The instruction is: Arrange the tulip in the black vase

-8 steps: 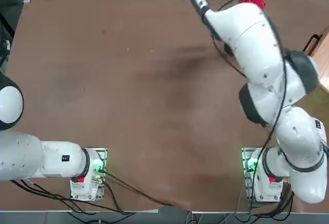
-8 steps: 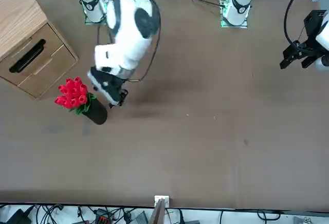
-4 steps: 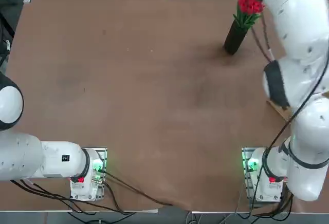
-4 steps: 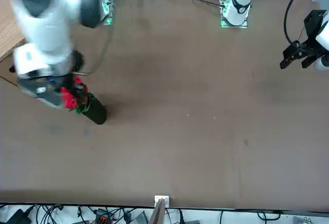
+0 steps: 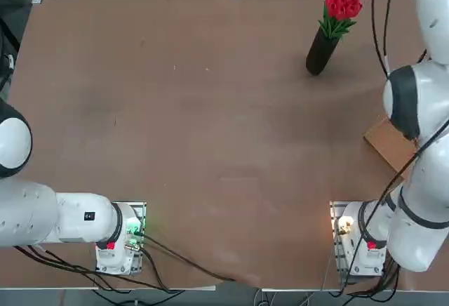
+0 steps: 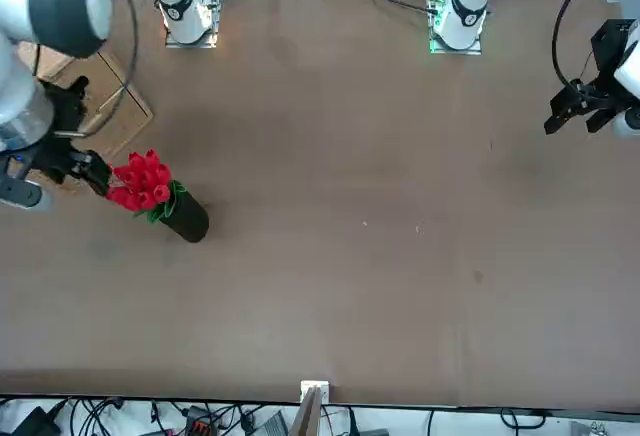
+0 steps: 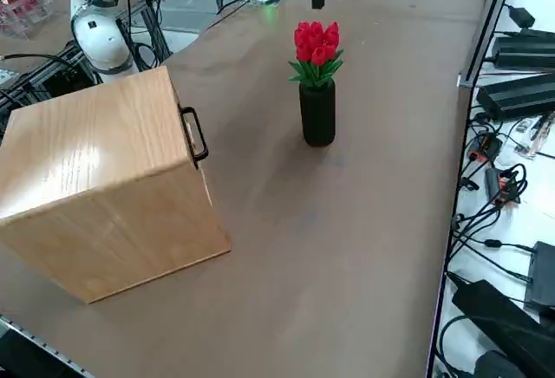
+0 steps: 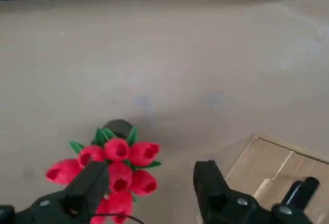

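Observation:
The tulip [image 5: 342, 3] stands upright in the black vase [image 5: 321, 53] at the far right of the table, red blooms and green leaves above the mouth. In the front view the tulip [image 6: 143, 184] and the vase [image 6: 185, 221] sit just off my right gripper [image 6: 82, 141], which hovers open and empty between them and the wooden drawer unit. The wrist view looks down past my right gripper [image 8: 149, 185] onto the tulip [image 8: 115, 167] and the vase [image 8: 119, 128]; nothing is between the fingers. From the right side the tulip [image 7: 317, 44] rises straight out of the vase [image 7: 318, 114].
A wooden drawer unit [image 7: 104, 179] with a black handle stands at the table's right edge, close to the vase, also seen as the drawer unit [image 8: 277, 172]. Cables and power bricks [image 7: 520, 92] lie beyond the far edge.
My right arm has swung away from above the vase toward the robot's right, over the drawer unit, uncovering the flowers. The tulip and vase have stayed put; the gripper stayed open.

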You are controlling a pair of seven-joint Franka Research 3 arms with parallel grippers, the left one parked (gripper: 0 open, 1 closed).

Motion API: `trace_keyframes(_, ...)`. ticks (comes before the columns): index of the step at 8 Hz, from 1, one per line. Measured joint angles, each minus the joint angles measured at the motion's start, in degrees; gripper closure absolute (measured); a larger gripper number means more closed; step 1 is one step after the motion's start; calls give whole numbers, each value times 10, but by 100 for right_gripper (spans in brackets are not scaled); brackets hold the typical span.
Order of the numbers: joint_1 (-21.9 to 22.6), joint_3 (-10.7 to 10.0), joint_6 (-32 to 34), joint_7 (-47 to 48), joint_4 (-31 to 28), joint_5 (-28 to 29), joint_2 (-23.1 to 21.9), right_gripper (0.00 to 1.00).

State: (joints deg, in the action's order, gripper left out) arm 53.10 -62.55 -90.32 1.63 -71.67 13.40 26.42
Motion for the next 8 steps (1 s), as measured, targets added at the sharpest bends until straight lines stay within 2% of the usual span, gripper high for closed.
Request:
trace_keyframes(4,-41,4,0,-69,-22,0,-39,0)
trace_keyframes(5,-64,19,0,-77,-25,0,-50,0)
trace_keyframes(6,-104,59,0,-80,-26,-1,-64,0)
trace_keyframes(8,-201,156,0,-80,-27,-1,-86,0)
